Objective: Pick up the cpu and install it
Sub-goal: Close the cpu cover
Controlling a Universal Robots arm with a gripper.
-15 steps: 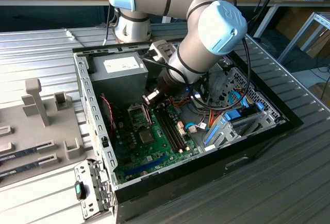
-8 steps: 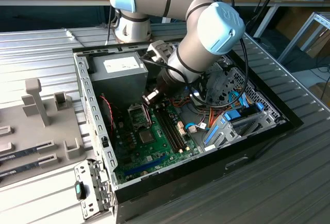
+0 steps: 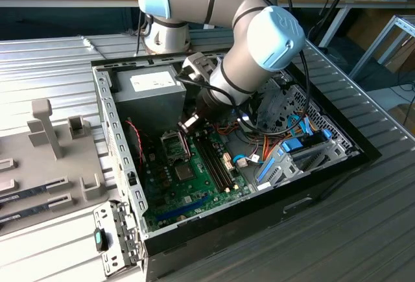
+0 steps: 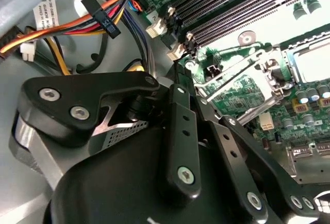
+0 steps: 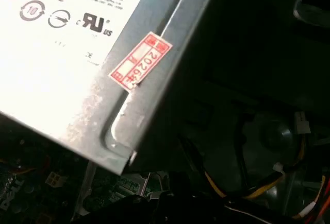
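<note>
Arm: the grey robot arm (image 3: 259, 42) with pale blue joint caps reaches down into the open computer case (image 3: 337, 165), its wrist low over the motherboard (image 3: 188, 185).
Gripper: the black gripper (image 3: 186, 124) hangs just above the board, beside the CPU socket (image 3: 174, 144) and near the upper ends of the memory slots (image 3: 214, 159). In the second wrist view its black linkages (image 4: 180, 147) lie in the foreground; the fingertips are hidden, the claw is shut, but whether it is holding anything thin cannot be told.
CPU socket: in the second wrist view the silver socket frame (image 4: 242, 80) stands hinged open, with its thin lever rods crossing over the green board; a pale square area (image 4: 312, 62) lies at the picture's edge beyond it.
CPU: the chip cannot be made out with certainty in any view; its place, whether in the claw or in the socket, cannot be told.
Power supply: the grey metal box (image 3: 152, 94) sits in the case's far corner in the exterior view; the first wrist view shows its labelled face and a red-and-white sticker (image 5: 140, 61) near its edge.
Cables: orange, yellow and black wires (image 4: 103, 7) run beside the gripper.
Drive bay: blue plastic brackets (image 3: 285, 152) sit toward the exterior view's right.
Fixtures: grey holders (image 3: 48, 126) stand on the ribbed table (image 3: 58, 55) at the exterior view's left.
</note>
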